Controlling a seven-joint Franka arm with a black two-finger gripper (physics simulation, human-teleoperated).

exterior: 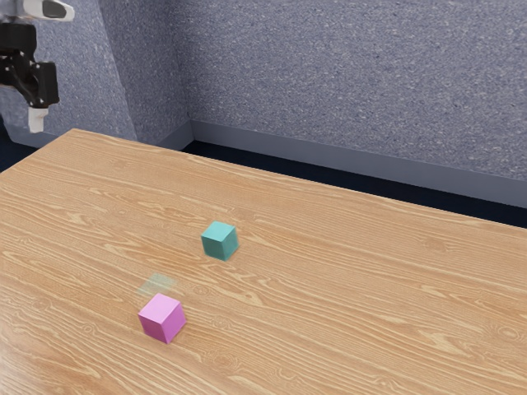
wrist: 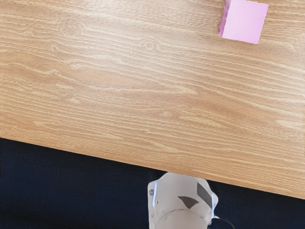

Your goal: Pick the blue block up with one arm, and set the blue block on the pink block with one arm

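You see the blue block resting on the table near the pink block, not touching; gripper well apart from the pink block, frame-clipped; apart or together, you cannot tell.

Exterior view looks obliquely across the table; wrist view, straight down, shares pink block.

We see a table of light wood with a strong wavy grain, smooth and faintly satin. The blue block and the pink block look to us like plain matt plastic, their faces even and unmarked. The grey wall has a rough, speckled finish
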